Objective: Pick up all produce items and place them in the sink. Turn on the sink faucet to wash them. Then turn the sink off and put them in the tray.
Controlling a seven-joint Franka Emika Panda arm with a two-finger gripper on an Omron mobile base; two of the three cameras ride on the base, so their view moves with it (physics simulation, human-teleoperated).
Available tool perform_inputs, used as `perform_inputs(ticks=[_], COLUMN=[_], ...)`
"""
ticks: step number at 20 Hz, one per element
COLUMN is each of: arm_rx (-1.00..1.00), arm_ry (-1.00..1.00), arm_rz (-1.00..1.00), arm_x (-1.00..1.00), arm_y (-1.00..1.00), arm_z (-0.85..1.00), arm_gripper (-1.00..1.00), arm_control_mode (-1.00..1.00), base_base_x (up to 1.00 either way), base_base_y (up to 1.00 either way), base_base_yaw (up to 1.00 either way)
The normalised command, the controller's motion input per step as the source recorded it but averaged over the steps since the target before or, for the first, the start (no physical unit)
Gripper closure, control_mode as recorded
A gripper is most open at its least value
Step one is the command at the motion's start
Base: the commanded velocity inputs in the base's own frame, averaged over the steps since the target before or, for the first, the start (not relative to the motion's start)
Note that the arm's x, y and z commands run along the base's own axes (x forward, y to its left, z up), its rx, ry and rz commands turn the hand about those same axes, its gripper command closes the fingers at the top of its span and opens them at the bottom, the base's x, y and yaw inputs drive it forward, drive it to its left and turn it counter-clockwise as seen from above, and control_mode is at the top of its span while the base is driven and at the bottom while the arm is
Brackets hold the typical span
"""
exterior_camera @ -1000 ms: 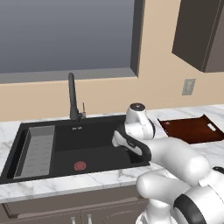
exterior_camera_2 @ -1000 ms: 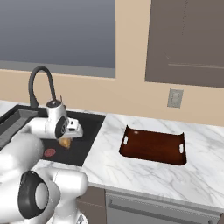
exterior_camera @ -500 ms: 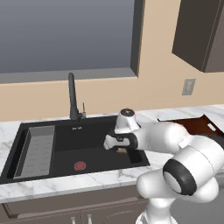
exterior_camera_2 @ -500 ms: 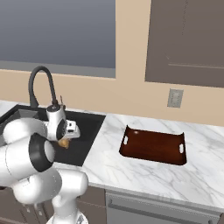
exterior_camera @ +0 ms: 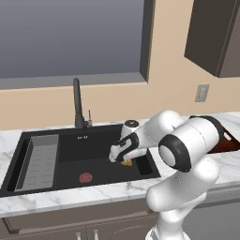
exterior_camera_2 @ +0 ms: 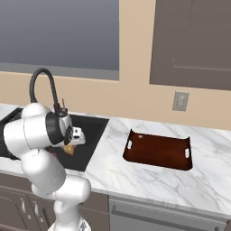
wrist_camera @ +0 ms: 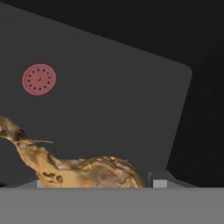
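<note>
The produce item (wrist_camera: 87, 173), a golden-brown bulb with a long thin stalk, sits between my fingertips in the hand view. My gripper (exterior_camera: 122, 157) is open around it and hangs low inside the black sink (exterior_camera: 101, 143), towards its right side. The bulb (exterior_camera: 127, 162) peeks out under the hand, and the produce item (exterior_camera_2: 69, 149) shows again in the right base view. The red drain (wrist_camera: 39, 79) lies ahead on the basin floor. The dark gooseneck sink faucet (exterior_camera: 76, 103) stands behind the basin. The reddish-brown tray (exterior_camera_2: 158, 151) rests on the counter to the right.
A grey ribbed insert (exterior_camera: 41, 157) fills the sink's left end. The faucet's thin lever (exterior_camera: 89, 117) stands by its base. My own arm crosses the sink's right rim and covers part of the tray (exterior_camera: 225, 140). A wall outlet (exterior_camera_2: 180, 101) is above the counter.
The arm has swung left from the sink's right edge and dipped lower into the basin, coming down to the produce item. The jaws have kept the same width.
</note>
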Motion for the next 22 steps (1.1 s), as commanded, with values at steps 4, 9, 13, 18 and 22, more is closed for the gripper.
perform_inputs(ticks=[4, 9, 13, 18, 22], arm_rx=[-0.02, 0.00, 0.00, 0.00, -0.04], arm_ry=[0.00, 0.01, 0.04, 0.06, 0.06], arm_rz=[0.00, 0.00, 0.00, 0.00, 0.00], arm_x=[0.19, 0.17, 0.16, 0.16, 0.09], arm_y=[0.00, 0.00, 0.01, 0.02, 0.10], arm_z=[-0.38, -0.27, -0.26, -0.27, -0.24], arm_gripper=[1.00, 1.00, 1.00, 1.00, 1.00], arm_control_mode=[-1.00, -1.00, -1.00, -1.00, -1.00], base_base_x=[0.00, 0.00, 0.00, 0.00, 0.00], base_base_y=[0.00, 0.00, 0.00, 0.00, 0.00], base_base_yaw=[0.00, 0.00, 0.00, 0.00, 0.00])
